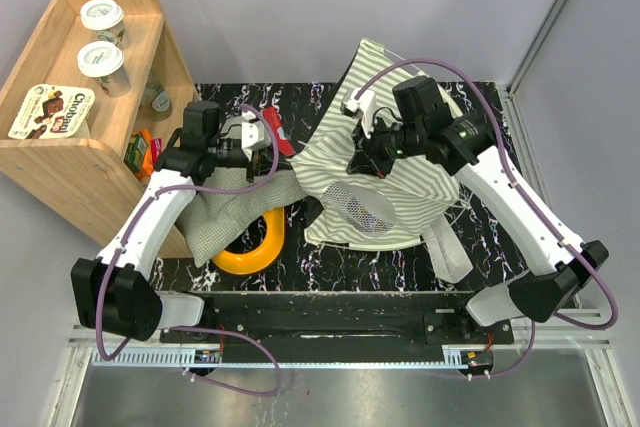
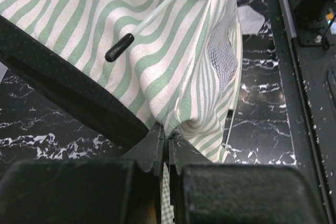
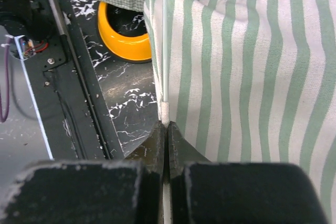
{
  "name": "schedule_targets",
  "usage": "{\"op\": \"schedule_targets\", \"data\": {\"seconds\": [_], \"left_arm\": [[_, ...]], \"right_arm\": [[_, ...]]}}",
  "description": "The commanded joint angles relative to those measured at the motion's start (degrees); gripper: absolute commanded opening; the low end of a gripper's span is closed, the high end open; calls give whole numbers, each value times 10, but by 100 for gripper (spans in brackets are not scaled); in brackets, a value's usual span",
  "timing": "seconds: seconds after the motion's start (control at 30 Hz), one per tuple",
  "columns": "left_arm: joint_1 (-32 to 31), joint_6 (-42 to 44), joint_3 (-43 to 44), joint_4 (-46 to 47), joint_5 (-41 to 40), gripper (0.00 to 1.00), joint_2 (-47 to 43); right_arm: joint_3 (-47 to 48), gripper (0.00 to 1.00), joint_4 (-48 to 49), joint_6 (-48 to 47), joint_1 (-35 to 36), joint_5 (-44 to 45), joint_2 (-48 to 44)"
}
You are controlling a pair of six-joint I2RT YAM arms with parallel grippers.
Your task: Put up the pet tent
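Looking mid-setup: pet tent (image 1: 420,192) half-raised, sagging; left gripper (image 2: 167,139) pinches its fabric, right gripper (image 3: 166,128) pinches a pole (image 3: 164,35); frame unfinished.

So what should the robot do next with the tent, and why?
Probably push the thin white pole a little further along the edge of the pet tent. The right gripper is shut on that pole, the left gripper pinches the tent's striped fabric, and the tent looks slumped, not standing.
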Motion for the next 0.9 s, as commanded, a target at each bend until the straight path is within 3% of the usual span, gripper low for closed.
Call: {"op": "schedule_targets", "data": {"seconds": [0.0,0.2,0.4,0.53,0.73,0.8,0.87], "left_arm": [[19,104,-15,-85,-31,0,-3],[21,137,-23,-125,-56,4,2],[36,117,3,-134,-35,42,-7],[57,119,41,-166,2,50,-10],[59,67,93,-168,103,61,-11],[52,8,101,-115,101,62,-10],[44,-104,84,0,37,62,-15]], "right_arm": [[-46,0,38,18,-24,-13,-21],[-88,0,70,20,-23,-57,-13],[-117,0,103,25,-24,-76,-10],[-120,0,104,23,-23,-85,-3],[-132,0,115,24,-23,-96,-5],[-130,0,114,23,-24,-102,-7],[-130,0,115,21,-25,-102,-7]]}}
